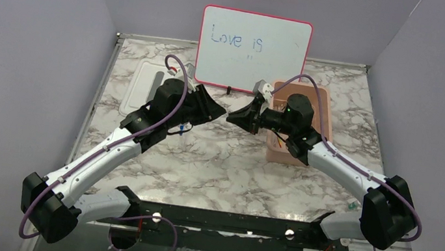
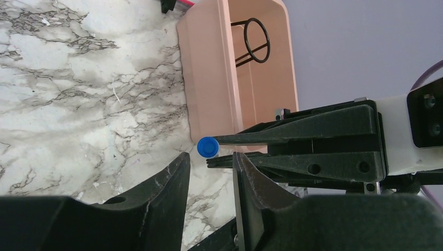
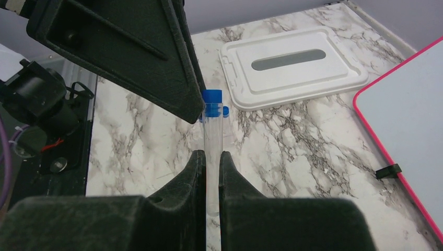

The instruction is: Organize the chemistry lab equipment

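Note:
A clear tube with a blue cap is pinched near its bottom by my right gripper, which is shut on it above the marble table. My left gripper meets it tip to tip in mid-table. Its jaws stand a little apart with the blue cap, the right gripper's fingertips and marble showing between them. The blue cap sits just beyond its fingertips. A black wire ring with stem leans inside the pink tub. What looks like another blue-capped item lies on the table under the left arm.
The pink tub stands at the right, partly under the right arm. Its white lid lies flat at the back left. A pink-framed whiteboard leans upright at the back centre, on black clips.

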`<state>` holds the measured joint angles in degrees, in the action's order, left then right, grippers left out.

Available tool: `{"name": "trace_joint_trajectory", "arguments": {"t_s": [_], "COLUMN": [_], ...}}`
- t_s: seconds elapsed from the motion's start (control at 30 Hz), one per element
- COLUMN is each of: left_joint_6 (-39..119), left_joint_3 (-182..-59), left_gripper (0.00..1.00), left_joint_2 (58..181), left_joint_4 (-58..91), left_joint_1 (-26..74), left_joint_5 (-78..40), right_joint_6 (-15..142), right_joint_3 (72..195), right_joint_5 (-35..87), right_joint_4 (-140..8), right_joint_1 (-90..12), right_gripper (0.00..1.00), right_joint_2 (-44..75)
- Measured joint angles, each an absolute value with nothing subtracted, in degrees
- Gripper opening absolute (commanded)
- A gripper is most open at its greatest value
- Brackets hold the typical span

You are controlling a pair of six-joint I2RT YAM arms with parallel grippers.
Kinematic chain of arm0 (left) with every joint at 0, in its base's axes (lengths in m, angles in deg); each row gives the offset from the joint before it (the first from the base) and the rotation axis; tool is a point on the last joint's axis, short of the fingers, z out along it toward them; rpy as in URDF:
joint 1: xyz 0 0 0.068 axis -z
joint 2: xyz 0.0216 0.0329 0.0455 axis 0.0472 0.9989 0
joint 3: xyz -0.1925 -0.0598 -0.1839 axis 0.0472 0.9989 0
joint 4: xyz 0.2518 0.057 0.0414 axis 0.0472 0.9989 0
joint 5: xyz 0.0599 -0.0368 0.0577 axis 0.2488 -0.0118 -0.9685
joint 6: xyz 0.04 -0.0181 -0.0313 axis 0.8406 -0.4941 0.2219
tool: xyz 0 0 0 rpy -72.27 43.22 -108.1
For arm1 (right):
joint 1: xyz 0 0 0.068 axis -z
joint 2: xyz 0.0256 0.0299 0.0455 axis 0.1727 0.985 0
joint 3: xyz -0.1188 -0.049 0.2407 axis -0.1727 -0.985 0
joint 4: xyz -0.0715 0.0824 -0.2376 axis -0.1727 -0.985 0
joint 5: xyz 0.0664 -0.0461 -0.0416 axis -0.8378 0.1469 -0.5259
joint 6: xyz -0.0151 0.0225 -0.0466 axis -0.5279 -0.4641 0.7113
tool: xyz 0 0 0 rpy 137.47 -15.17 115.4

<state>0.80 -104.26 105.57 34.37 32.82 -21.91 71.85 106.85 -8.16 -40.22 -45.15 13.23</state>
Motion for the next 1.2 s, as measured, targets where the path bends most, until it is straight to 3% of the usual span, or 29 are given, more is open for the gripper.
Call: {"name": "trace_joint_trajectory", "arguments": {"t_s": [0.4,0.53,0.63,0.7,0.9,1.2], "left_joint_6": [0.7,0.7,0.7,0.8,2.9,13.7], "left_joint_3": [-104.3,-104.3,-104.3,-104.3,-104.3,-106.8], "left_gripper": [0.31,0.25,0.15,0.09,0.08,0.08], "left_joint_2": [105.8,106.2,106.3,106.3,106.2,104.1], "left_joint_4": [34.7,34.7,34.7,34.7,35.1,48.2], "left_joint_1": [32.1,32.1,31.9,31.9,31.9,31.8], "left_joint_5": [-21.7,-21.3,-21.2,-20.9,-21.0,-32.8], "right_joint_6": [74.9,75.1,75.2,75.2,74.0,66.2], "right_joint_3": [106.8,106.8,106.8,106.8,107.0,107.0], "right_joint_5": [-10.4,-11.2,-11.5,-11.5,-11.2,-5.8], "right_joint_4": [-42.6,-42.7,-42.7,-42.7,-43.0,-38.5], "right_joint_1": [-45.1,-45.1,-45.1,-45.1,-45.1,-45.1], "right_gripper": [0.03,0.03,0.04,0.10,0.52,0.54], "right_joint_2": [13.2,13.2,13.2,13.2,13.4,16.8]}}
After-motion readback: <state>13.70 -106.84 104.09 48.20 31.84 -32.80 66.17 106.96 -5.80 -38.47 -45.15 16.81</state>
